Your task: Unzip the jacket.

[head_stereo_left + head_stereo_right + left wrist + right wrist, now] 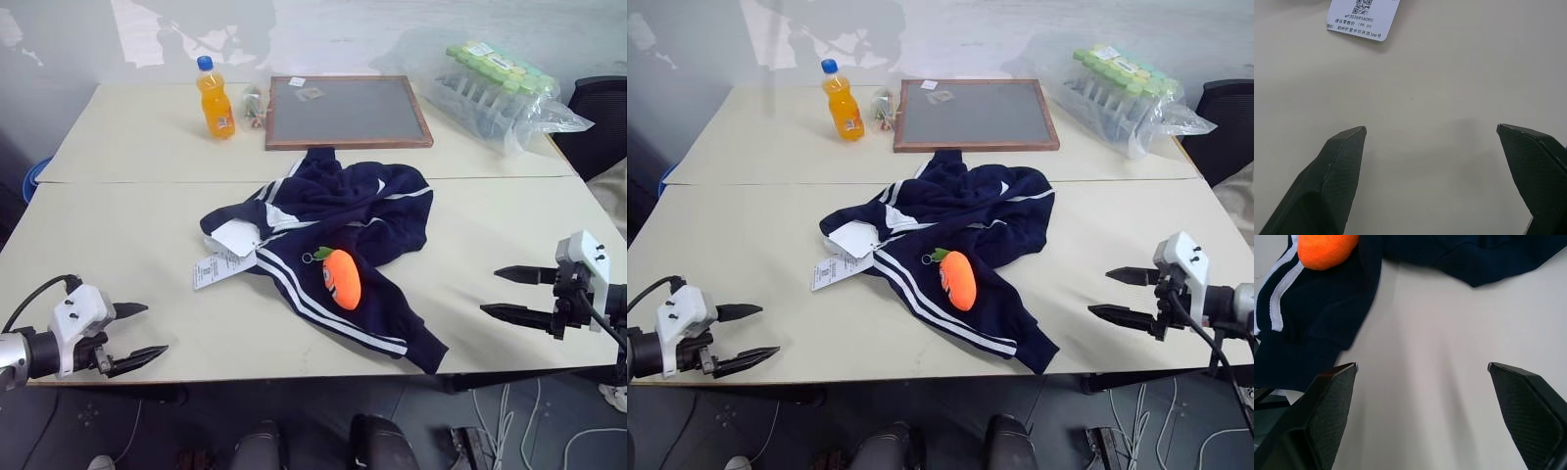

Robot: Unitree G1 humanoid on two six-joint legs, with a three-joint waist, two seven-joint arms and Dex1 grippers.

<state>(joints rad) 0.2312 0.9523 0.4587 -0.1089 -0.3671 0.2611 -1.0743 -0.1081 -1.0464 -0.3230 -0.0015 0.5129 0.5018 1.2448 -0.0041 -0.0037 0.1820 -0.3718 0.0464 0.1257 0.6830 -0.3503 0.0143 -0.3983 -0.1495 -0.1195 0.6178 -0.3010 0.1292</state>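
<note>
A pale table (137, 284) carries the crumpled navy jacket (333, 211) at its middle, an orange plush toy (342, 278) resting on one sleeve. The left gripper (139, 336) and right gripper (502, 292) flank it, well apart from the cloth, their fingers spread wide and empty.

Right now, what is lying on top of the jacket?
An orange plush toy with a green top lies on the striped sleeve of the crumpled jacket. White paper tags hang off its left edge onto the table. The folds hide the zipper.
</note>
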